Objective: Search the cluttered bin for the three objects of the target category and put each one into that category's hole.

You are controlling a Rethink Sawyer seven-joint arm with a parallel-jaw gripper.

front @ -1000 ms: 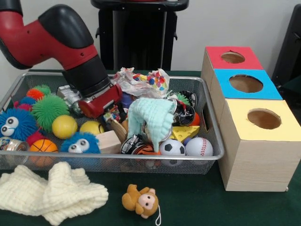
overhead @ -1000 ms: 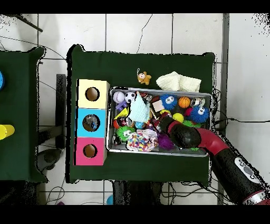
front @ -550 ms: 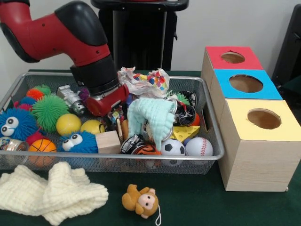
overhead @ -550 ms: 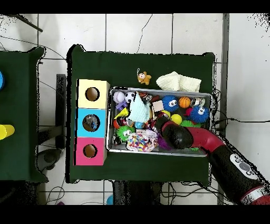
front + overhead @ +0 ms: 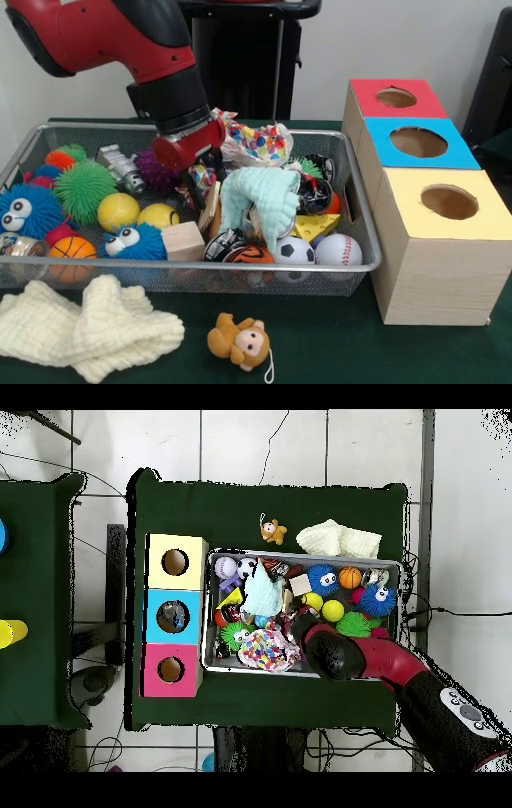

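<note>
Your tool (image 5: 194, 192) hung just beside the mint cloth (image 5: 258, 200), on the side away from the boxes; its grip you couldn't tell.

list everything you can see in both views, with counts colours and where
bin: 1, wire mesh, mid table
boxes: 3, red, blue, yellow tops, each with a hole, beside bin
cloth: 1, mint, draped mid bin
fuzzy balls: 2, blue with eyes, bin's front side
yellow balls: 2, in bin
basketball: 1, orange, bin's front corner
soccer ball: 1, front of bin
baseball: 1, beside soccer ball
block: 1, wooden, in bin
towel: 1, cream, on table outside bin
monkey: 1, orange, outside bin
gripper: 1, red and black arm, over bin
</note>
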